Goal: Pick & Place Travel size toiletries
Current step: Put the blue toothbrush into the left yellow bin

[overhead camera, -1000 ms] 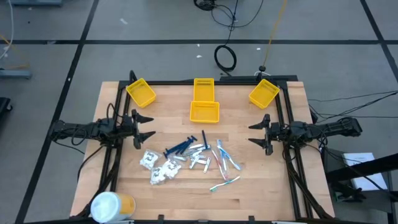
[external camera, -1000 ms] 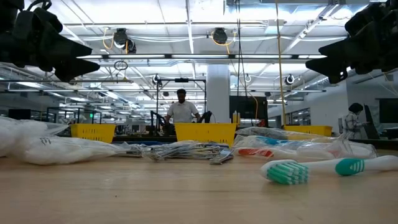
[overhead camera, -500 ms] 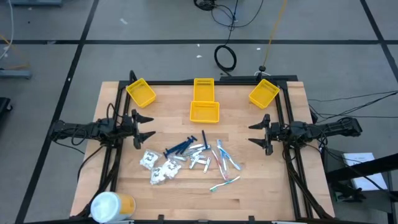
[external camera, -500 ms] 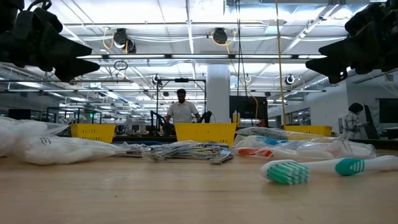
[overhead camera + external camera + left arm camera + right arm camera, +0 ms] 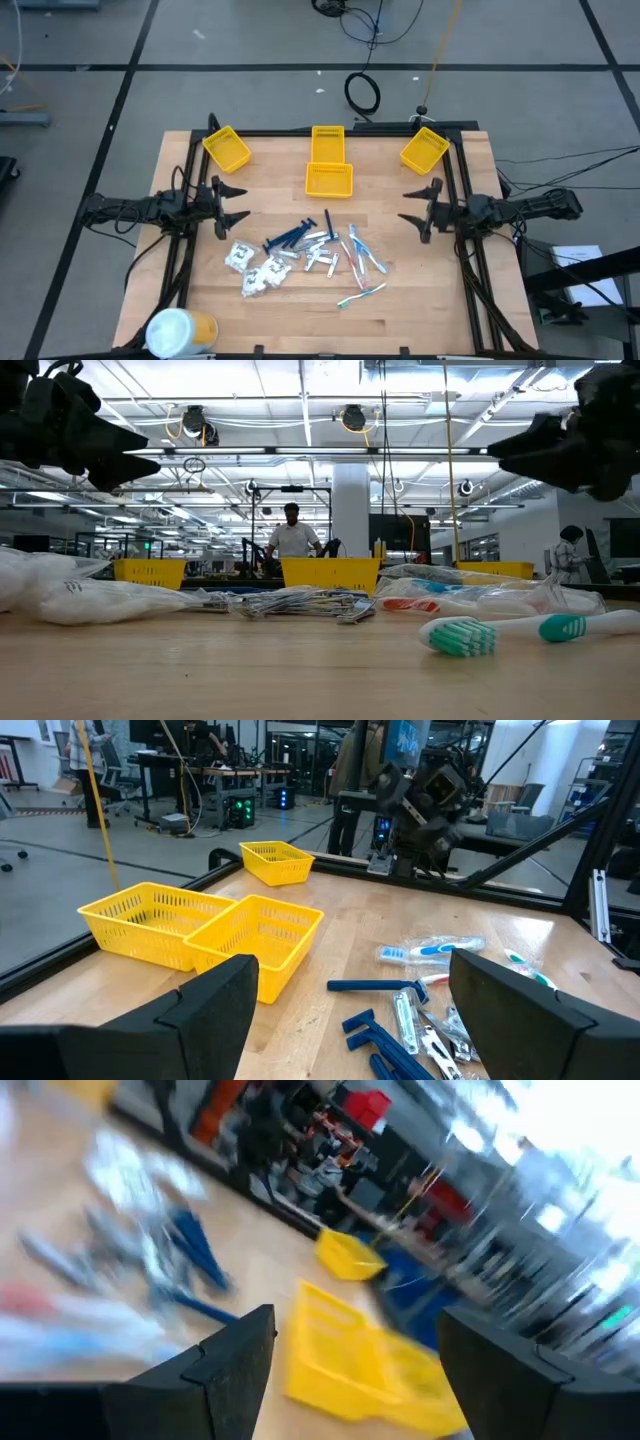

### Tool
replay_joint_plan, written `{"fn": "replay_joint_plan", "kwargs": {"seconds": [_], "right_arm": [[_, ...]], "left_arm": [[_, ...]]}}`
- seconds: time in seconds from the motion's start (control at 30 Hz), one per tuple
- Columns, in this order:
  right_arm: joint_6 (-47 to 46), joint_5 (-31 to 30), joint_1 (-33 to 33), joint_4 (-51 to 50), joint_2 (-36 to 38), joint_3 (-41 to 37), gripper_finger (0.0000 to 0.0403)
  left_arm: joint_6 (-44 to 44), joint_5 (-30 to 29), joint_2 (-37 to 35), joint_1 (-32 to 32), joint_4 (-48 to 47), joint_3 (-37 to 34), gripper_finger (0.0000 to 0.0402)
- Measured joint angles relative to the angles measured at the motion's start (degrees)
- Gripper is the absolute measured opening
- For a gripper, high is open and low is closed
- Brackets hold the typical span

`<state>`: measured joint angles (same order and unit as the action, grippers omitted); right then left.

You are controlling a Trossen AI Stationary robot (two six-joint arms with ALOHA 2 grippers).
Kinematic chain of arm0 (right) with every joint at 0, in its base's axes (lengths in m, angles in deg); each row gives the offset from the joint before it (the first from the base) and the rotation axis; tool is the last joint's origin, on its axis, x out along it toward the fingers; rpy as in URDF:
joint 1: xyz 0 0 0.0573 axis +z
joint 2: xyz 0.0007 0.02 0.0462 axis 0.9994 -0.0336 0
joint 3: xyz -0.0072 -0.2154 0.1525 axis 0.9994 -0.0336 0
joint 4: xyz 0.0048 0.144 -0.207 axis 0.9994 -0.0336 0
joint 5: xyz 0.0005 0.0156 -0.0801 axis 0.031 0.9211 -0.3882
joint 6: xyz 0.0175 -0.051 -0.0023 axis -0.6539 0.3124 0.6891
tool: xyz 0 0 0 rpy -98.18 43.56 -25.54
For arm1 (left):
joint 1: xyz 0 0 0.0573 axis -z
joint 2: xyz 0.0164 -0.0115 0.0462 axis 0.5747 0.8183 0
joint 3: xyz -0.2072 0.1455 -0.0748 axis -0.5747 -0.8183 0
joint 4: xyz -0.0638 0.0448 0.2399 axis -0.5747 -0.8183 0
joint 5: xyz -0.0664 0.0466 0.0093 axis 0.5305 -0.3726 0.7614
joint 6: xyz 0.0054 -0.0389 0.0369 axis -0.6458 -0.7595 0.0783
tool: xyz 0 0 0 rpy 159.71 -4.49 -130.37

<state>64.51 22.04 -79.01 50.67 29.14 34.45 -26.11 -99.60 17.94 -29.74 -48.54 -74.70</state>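
Travel size toiletries [image 5: 310, 255] lie loose in a cluster near the counter [image 5: 420, 300] centre, none in any container: dark blue razors [image 5: 292, 237] toward 12 o'clock of the pile, white crinkly packets [image 5: 255, 268] at 9, silvery nail clippers in the middle, thin toothbrushes [image 5: 362, 292] at 4 to 5. Four yellow bins stand along the far edge: one at 11 o'clock [image 5: 226, 149], two touching end to end at 12 [image 5: 328, 165], one at 1 [image 5: 424, 150]. All look empty. Left gripper [image 5: 232, 204] hovers at 9 o'clock, fingers apart, holding nothing. Right gripper [image 5: 418, 211] hovers at 3 o'clock, fingers apart, holding nothing. White-and-yellow cylinder [image 5: 180, 331] sits at 7 o'clock
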Motion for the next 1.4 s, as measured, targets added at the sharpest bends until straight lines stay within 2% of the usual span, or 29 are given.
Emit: {"fn": "replay_joint_plan", "kwargs": {"seconds": [0.1, 0.23, 0.63, 0.7, 0.8, 0.9, 0.97, 1.13, 1.2, 1.3, 1.4], "right_arm": [[9.0, 0.1, 0.0, -0.1, 0.0, 0.0, 0.0263], [13.8, 0.3, 0.0, 0.9, 0.0, 0.0, 0.0263], [13.4, 7.8, 0.0, 9.2, -0.5, 0.0, 0.0263], [8.6, 8.5, 0.1, 10.6, -0.8, 0.0, 0.0263], [-5.0, 13.3, 0.0, 10.6, -1.2, 0.0, 0.0263], [-16.2, 19.8, 0.0, 12.3, -1.8, 0.0, 0.0263], [-20.4, 24.4, 0.0, 15.1, -2.1, 0.0, 0.0263], [-37.9, 35.3, 0.0, 23.8, -2.1, 0.0, 0.0263], [-44.4, 37.9, 0.0, 26.7, -2.1, 0.0, 0.0263], [-52.0, 37.9, 0.0, 28.3, -2.1, 0.0, 0.0263], [-54.1, 37.6, 0.0, 27.1, -2.1, 0.0, 0.0263]], "left_arm": [[0.0, 0.0, 0.0, 0.0, 0.0, 0.0, 0.0324], [0.0, 0.0, 0.0, 0.0, 0.0, 0.0, 0.0324], [0.0, 0.0, 0.0, 0.0, 0.0, 0.0, 0.0324], [0.0, 0.0, 0.0, 0.0, 0.0, 0.0, 0.0324], [0.0, 0.0, 0.0, 0.0, 0.0, 0.0, 0.0324], [0.0, 0.0, 0.0, 0.0, 0.0, 0.0, 0.0324], [0.0, 0.0, 0.0, 0.0, 0.0, 0.0, 0.0324], [0.0, 0.0, 0.0, 0.0, 0.0, 0.0, 0.0324], [0.0, 0.0, 0.0, 0.0, 0.0, 0.0, 0.0324], [0.0, 0.0, 0.0, 0.0, 0.0, 0.0, 0.0324], [0.0, 0.0, 0.0, 0.0, 0.0, 0.0, 0.0324]]}}
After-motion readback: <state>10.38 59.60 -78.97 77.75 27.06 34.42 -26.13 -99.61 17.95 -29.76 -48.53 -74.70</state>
